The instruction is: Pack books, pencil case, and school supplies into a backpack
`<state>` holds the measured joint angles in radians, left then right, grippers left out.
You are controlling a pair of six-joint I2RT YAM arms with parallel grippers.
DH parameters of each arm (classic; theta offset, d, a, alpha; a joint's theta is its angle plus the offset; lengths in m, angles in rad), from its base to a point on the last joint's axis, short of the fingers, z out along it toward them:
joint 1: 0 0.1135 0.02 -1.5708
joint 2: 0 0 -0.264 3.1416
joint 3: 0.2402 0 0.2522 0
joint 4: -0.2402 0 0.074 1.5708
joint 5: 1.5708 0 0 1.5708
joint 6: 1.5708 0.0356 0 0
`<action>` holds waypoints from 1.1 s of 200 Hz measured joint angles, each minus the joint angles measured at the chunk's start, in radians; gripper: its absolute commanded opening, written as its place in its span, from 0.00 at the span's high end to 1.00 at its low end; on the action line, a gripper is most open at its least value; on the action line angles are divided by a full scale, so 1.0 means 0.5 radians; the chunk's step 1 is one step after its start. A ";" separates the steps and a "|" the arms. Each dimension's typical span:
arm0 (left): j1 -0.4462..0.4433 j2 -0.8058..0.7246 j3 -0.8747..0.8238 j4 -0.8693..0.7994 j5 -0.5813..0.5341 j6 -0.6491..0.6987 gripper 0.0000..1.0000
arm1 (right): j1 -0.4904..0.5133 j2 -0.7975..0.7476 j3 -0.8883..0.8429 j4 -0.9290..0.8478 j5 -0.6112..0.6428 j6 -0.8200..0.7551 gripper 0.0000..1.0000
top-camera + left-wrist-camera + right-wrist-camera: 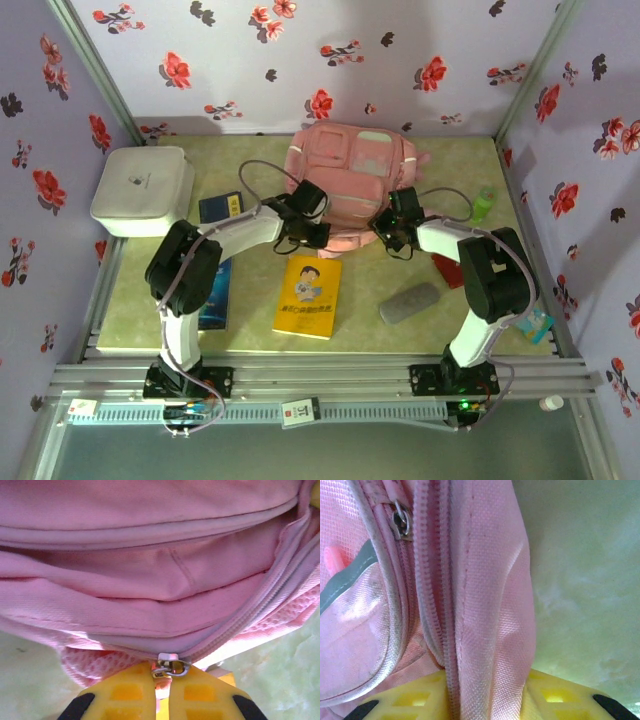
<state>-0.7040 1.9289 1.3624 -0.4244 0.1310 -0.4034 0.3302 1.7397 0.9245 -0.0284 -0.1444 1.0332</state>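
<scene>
Top external view: nothing looks packed yet. The yellow book [308, 296], navy book [220, 208], blue book [213, 300] and grey pencil case [410, 302] lie on the tabletop [370, 335] near the pink backpack [350, 170]. The left gripper [169, 680] pinches its zipper pull [170, 666], and the right gripper [485, 692] clamps a fabric fold.

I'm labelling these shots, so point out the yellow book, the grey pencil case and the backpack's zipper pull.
yellow book [307, 296]: top external view, cover centre
grey pencil case [410, 302]: top external view, middle of pouch
zipper pull [170, 666]: left wrist view, metal ring
</scene>
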 measured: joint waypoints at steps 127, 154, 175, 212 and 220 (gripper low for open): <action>0.235 -0.133 -0.128 0.037 0.243 0.299 1.00 | 0.008 0.071 0.078 -0.045 0.090 -0.162 0.80; 0.288 -0.163 -0.124 -0.037 0.272 0.314 1.00 | 0.008 0.079 0.105 -0.076 0.137 -0.192 0.82; 0.363 -0.163 -0.088 -0.142 0.287 0.315 1.00 | 0.008 0.090 0.131 -0.108 0.179 -0.222 0.82; 0.468 -0.160 -0.044 -0.323 0.202 0.343 1.00 | -0.027 0.125 0.161 -0.121 0.353 -0.273 0.83; 0.480 -0.156 -0.044 -0.349 0.178 0.349 1.00 | -0.040 0.135 0.170 -0.120 0.385 -0.287 0.83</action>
<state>-0.4641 1.8507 1.3403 -0.5991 0.2199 -0.2287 0.3103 1.8072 1.0096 -0.0883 0.0479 0.8898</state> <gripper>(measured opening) 0.055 0.173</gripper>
